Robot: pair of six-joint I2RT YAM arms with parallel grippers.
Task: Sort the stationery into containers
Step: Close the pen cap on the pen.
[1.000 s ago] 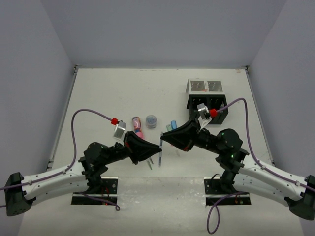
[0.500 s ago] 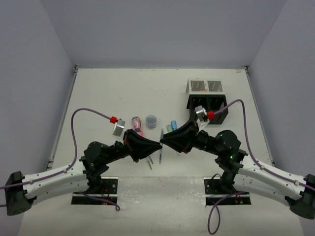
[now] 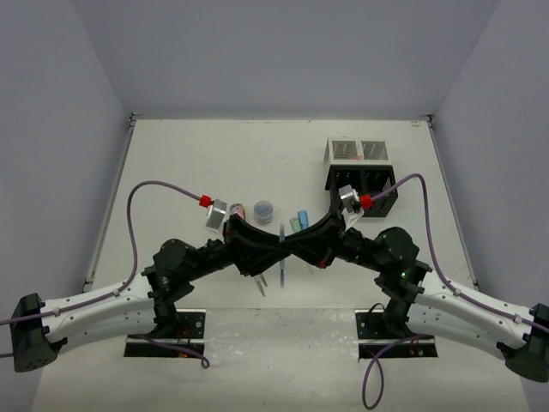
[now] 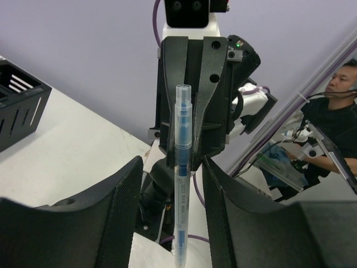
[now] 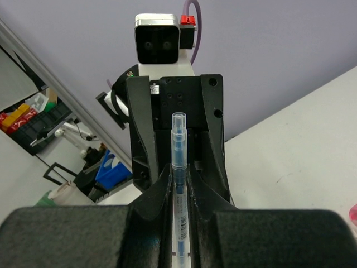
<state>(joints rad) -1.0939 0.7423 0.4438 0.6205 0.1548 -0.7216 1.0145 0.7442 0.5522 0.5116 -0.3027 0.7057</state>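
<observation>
In the overhead view, low and a little left of centre, the left gripper (image 3: 273, 249) reaches in from the left arm with its tip just beside a thin blue pen (image 3: 281, 270). The pen stands roughly straight up and down in the frame, its ends showing above and below the two black grippers. Right of the pen, the right gripper (image 3: 292, 246) meets it from the other side. Higher up lie a pink marker (image 3: 238, 209), a small round pot (image 3: 263, 210) and a blue marker (image 3: 302, 217), all apart from the pen. At upper right a black box (image 3: 377, 180) sits on the table (image 3: 189, 154), with a white box (image 3: 356, 152) touching its far side.

From the left wrist, that gripper's own fingers (image 4: 120, 212) stand apart at the bottom of the frame. The pen rises between them at centre with a gap on each side. Behind it, the right gripper's jaws pinch the pen at mid-length.

From the right wrist, its fingers (image 5: 162, 190) are together, clamped on the pen at lower centre. The pen's upper part sticks up in front of the left gripper.
</observation>
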